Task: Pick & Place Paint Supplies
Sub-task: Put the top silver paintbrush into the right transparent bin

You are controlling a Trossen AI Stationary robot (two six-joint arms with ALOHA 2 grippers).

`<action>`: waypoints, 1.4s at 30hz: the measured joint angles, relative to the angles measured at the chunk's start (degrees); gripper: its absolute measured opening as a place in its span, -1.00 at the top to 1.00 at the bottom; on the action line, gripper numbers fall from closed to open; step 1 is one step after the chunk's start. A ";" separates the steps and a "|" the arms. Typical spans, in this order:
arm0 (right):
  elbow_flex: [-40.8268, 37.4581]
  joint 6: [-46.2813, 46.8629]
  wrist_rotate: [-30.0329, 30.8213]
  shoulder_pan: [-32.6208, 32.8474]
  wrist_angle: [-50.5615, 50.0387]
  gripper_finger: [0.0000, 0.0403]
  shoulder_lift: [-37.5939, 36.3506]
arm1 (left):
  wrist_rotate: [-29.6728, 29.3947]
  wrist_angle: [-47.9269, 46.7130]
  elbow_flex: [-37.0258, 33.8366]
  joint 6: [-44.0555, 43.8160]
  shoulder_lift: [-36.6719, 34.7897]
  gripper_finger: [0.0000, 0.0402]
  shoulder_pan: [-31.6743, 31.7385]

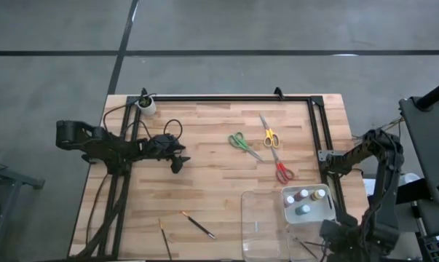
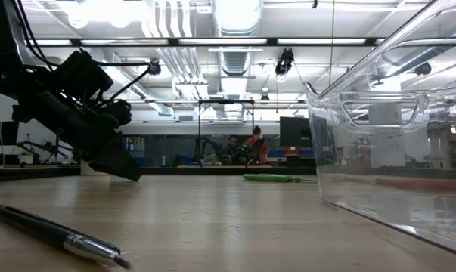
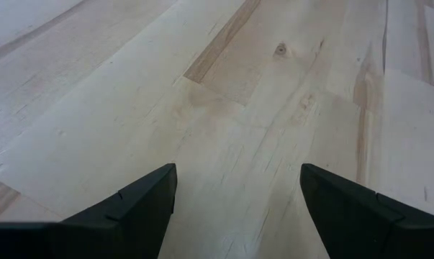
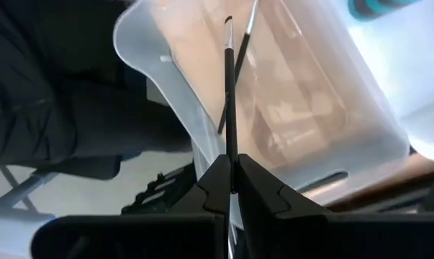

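The right tool (image 4: 233, 188) is closed on a thin dark brush (image 4: 229, 108), whose shaft stands up from between the pinched fingers and ends in a pale band and a dark tip over the clear tray (image 4: 332, 115); a second brush (image 4: 240, 65) leans inside that tray just behind it. From above, this tool (image 1: 334, 236) sits at the near right corner of the tabletop (image 1: 204, 189), at the tray (image 1: 259, 218), beside the tray's section of paint bottles (image 1: 304, 201), which stand upright with pale caps. The left tool (image 3: 238, 208) is open, its two dark fingers (image 3: 130, 208) spread wide over bare wood with nothing between them; in the high view it (image 1: 177, 160) hovers on the left half of the tabletop, well apart from the supplies. Two more brushes lie loose on the wood near the front edge, one slanted (image 1: 198, 225) and one nearer the edge (image 1: 164, 239). The green scissors (image 1: 244, 144), yellow scissors (image 1: 269, 133) and red scissors (image 1: 280, 167) lie flat toward the right of centre, near one another. A small white cup (image 1: 146, 107) stands at the far left corner.
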 joint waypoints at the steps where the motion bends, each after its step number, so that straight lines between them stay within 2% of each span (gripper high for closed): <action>1: 0.00 0.02 0.88 0.35 0.01 0.94 0.20 | -0.01 0.00 0.00 0.00 0.00 -0.51 0.01; 8: -0.02 2.36 6.17 2.71 -0.50 0.94 1.24 | -0.01 -0.02 0.00 0.00 0.00 -0.51 0.02; 19: -0.13 2.34 6.60 3.79 -2.48 0.94 3.88 | -0.02 0.01 0.00 0.00 -0.02 -0.51 0.02; 34: -0.15 3.46 5.97 3.84 -2.44 0.93 3.51 | -0.01 -0.02 0.00 0.00 -0.02 -0.51 0.01; 37: -0.15 3.48 5.39 3.86 -2.45 0.84 3.49 | -0.01 -0.01 0.00 0.00 -0.02 -0.51 0.01; 42: -0.15 2.15 5.41 3.86 -2.48 0.55 3.49 | 0.00 -0.02 0.00 0.00 -0.01 -0.51 0.01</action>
